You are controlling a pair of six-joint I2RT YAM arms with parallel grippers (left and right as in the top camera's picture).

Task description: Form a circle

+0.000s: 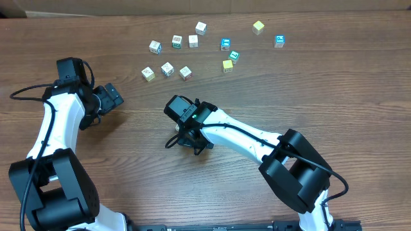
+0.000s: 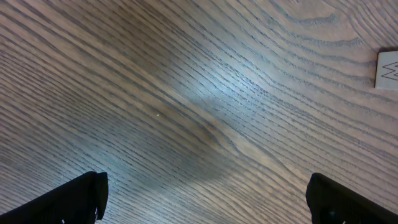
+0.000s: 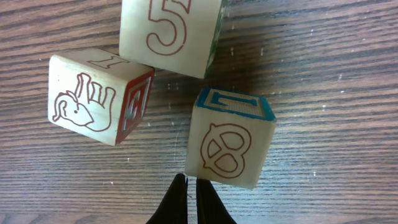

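Whitish printed wooden cubes (image 3: 231, 146): likely light, rigid; pinch opposite faces. Right end effector (image 3: 191, 200) closed, empty; left end effector (image 2: 205, 194) wide open.

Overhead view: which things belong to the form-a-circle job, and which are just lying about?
On the job:
- all the toy cubes scattered over the far half of the table
- that includes the yellow cube

Just lying about:
- the tan cardboard beyond the table's far edge
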